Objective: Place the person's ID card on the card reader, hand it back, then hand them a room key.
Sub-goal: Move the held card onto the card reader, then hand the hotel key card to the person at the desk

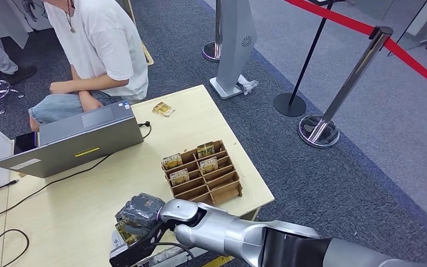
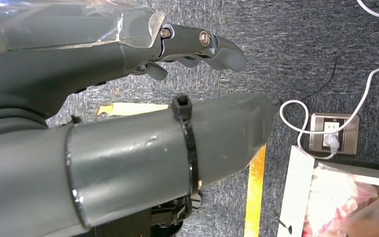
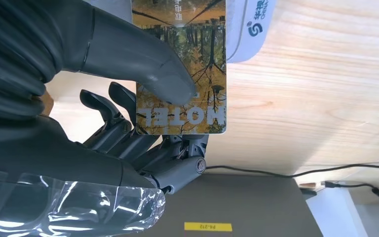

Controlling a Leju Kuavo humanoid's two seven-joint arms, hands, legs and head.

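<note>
My right hand reaches across to the table's near left corner and pinches a card between thumb and fingers. The card carries a yellow-brown forest picture and the word HOTEL. It hangs just over a white card reader with a blue logo; whether it touches the reader I cannot tell. In the head view a bit of the card shows under the hand. My left hand hangs over the carpet, its fingers stretched out and holding nothing. A seated person is at the table's far side.
A cardboard card rack with several cards stands mid-table on the right. A grey laptop with its cable sits at the left, a loose card near the far edge. Stanchions with red rope stand on the carpet to the right.
</note>
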